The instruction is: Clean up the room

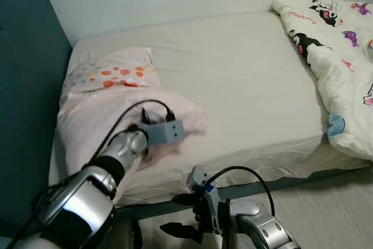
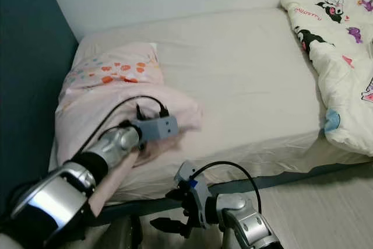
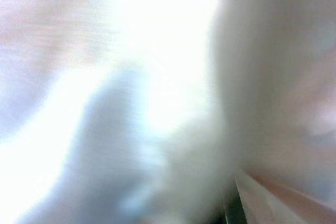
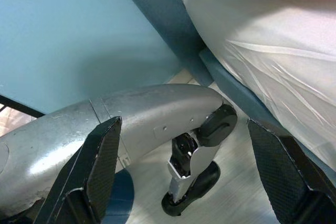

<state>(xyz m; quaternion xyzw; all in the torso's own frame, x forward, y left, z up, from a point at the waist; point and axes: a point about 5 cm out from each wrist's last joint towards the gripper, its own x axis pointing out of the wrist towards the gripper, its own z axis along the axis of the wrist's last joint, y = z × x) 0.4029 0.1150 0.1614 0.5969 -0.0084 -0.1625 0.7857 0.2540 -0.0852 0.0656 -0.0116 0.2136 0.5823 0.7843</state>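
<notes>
Fingers of the left gripper [image 1: 152, 154] are buried in the pink fabric at left centre of the eye views, so whether they are spread or closed cannot be told; the left wrist view gives a pale, washed-out blur of cloth. That arm rises from the lower left corner, and the grey camera box on its wrist lies against the folded edge of the pillow [image 1: 111, 94], a pink one with orange and red prints that sits at the left end of the bed [image 1: 245, 80], just beside the dark teal headboard [image 1: 26, 86].

Right of the pillow, across the middle of the frame, the cream sheet lies mostly flat, with a few creases at its near edge. At lower centre the right gripper [image 1: 179, 215] hangs below the mattress edge, over the light floor [image 1: 332, 202], its two black fingers [image 4: 100, 171] spread wide apart with nothing between them. In the right wrist view those fingers frame a silver limb of the robot, and the bed's blue-grey base runs under the white mattress side.

At upper right a white duvet [image 1: 344, 68] with cartoon prints is bunched on the bed, its edge hanging over the near side.
</notes>
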